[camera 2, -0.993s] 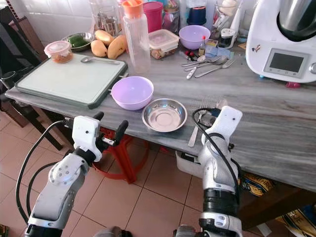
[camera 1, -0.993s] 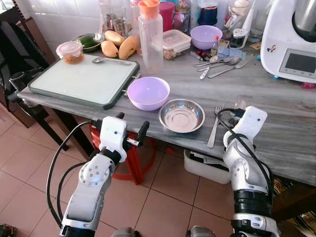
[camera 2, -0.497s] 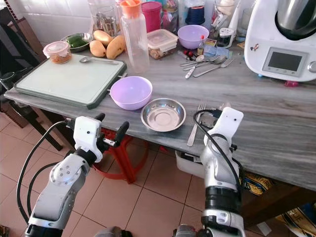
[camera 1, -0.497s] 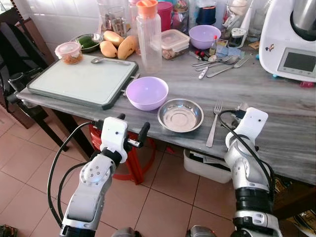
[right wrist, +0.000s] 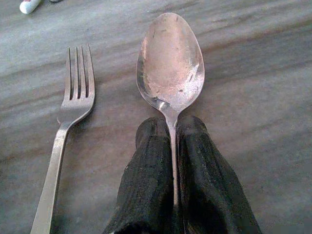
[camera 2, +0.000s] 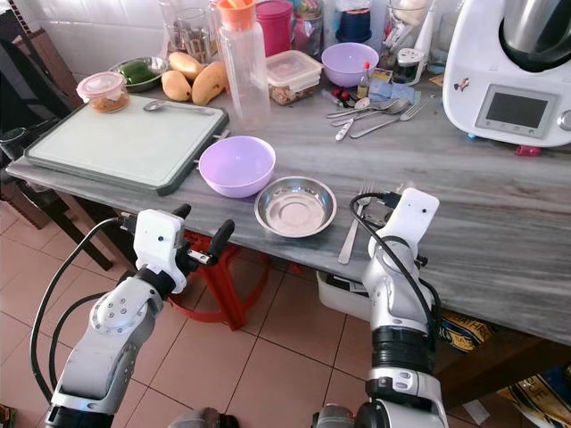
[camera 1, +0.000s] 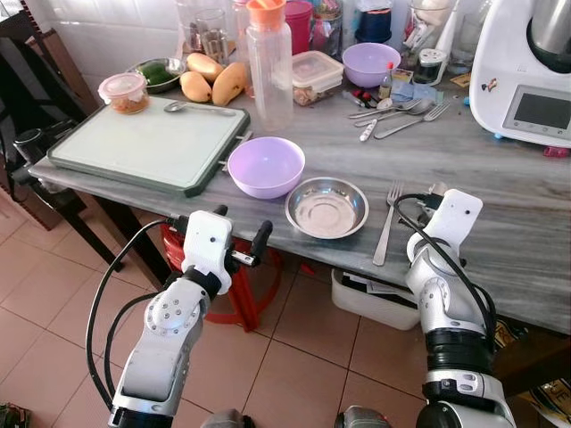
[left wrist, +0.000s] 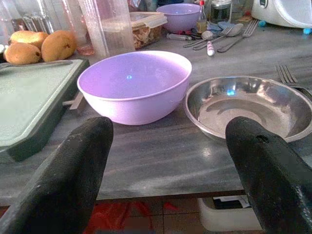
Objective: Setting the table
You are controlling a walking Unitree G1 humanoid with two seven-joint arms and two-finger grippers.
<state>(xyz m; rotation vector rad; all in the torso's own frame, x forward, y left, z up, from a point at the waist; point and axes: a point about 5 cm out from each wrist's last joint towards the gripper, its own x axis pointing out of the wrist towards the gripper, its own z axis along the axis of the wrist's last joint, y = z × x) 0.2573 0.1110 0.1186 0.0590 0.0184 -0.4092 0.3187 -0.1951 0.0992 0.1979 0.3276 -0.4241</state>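
A purple bowl point(camera 1: 267, 167) and a shallow steel bowl point(camera 1: 326, 207) sit side by side near the grey table's front edge point(camera 1: 500, 267). To the steel bowl's right lies a fork point(camera 1: 386, 225), with a spoon point(right wrist: 170, 63) beside it, held just over the table. My right gripper point(right wrist: 173, 126) is shut on the spoon's handle, low over the tabletop; from the head its white wrist point(camera 1: 453, 218) covers the fingers. My left gripper point(camera 1: 239, 227) hangs open in front of the table edge, facing the two bowls, with nothing between its fingers point(left wrist: 63, 180).
A green cutting board point(camera 1: 147, 143) fills the table's left. Behind stand a tall bottle point(camera 1: 270, 62), mangoes point(camera 1: 210, 80), another purple bowl point(camera 1: 370, 64), loose cutlery point(camera 1: 397, 111) and a white appliance point(camera 1: 526, 71). A red stool point(camera 1: 236, 285) and a white bin point(camera 1: 370, 299) sit under the table.
The right wrist has shifted slightly above the table edge, still holding the spoon beside the fork. The left arm has stayed where it was.
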